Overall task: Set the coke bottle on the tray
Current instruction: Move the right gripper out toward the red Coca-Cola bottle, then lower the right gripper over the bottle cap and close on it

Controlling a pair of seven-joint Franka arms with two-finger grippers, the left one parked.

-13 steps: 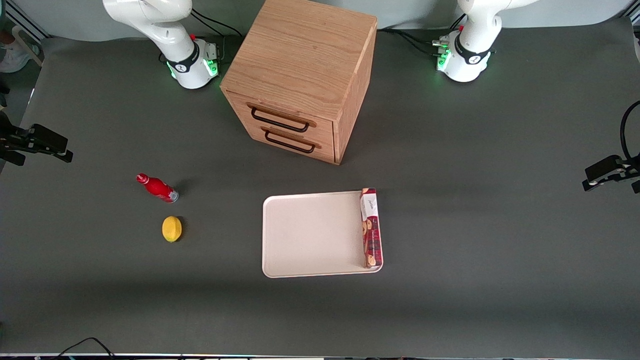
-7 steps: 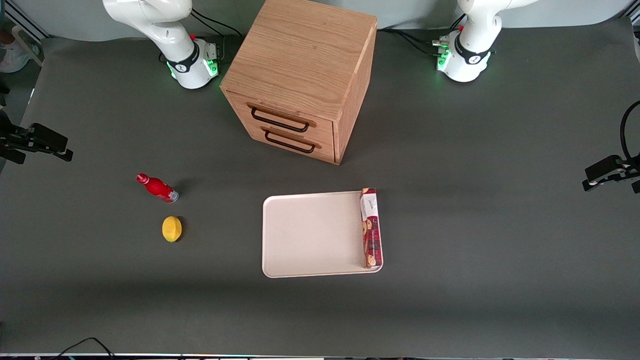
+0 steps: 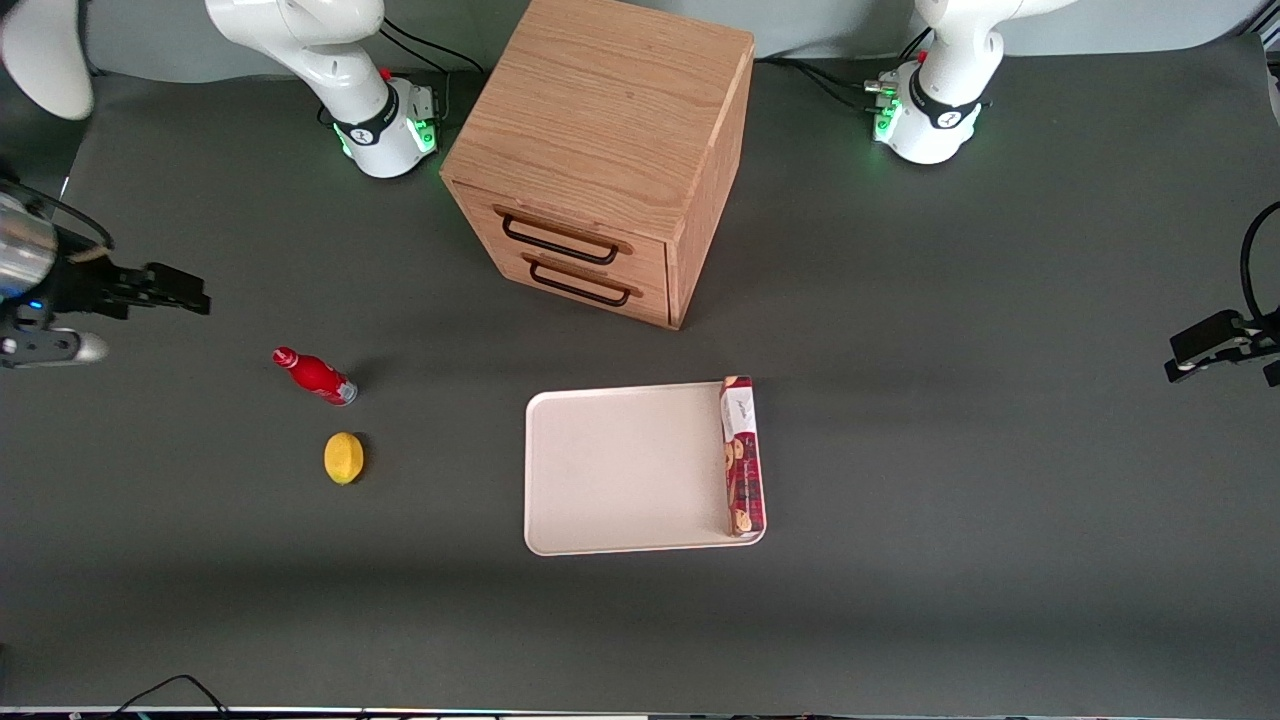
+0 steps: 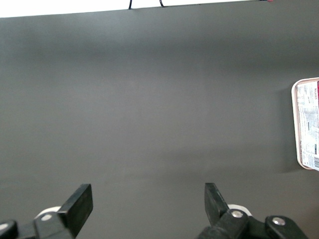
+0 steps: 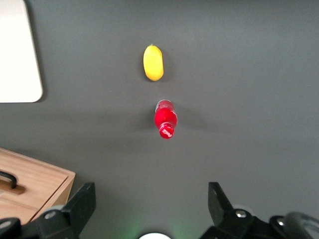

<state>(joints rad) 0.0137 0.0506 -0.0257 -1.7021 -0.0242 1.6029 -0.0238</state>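
The coke bottle point(image 3: 314, 376) is small and red with a red cap and silvery base. It rests on the grey table mat, toward the working arm's end, and also shows in the right wrist view point(image 5: 165, 119). The cream-white tray point(image 3: 620, 470) lies flat near the table's middle, nearer the front camera than the cabinet; one of its corners shows in the right wrist view point(image 5: 17, 55). My right gripper point(image 3: 190, 298) hangs above the table, farther toward the working arm's end than the bottle and apart from it. In the right wrist view the gripper point(image 5: 151, 203) is open and empty.
A yellow lemon point(image 3: 344, 458) lies beside the bottle, nearer the front camera. A long red cookie box point(image 3: 743, 455) lies on the tray along the edge toward the parked arm's end. A wooden drawer cabinet point(image 3: 600, 160) stands between the arm bases.
My right gripper has moved into the front view from the working arm's end of the table, toward the bottle. The bottle, lemon, tray and box have not moved.
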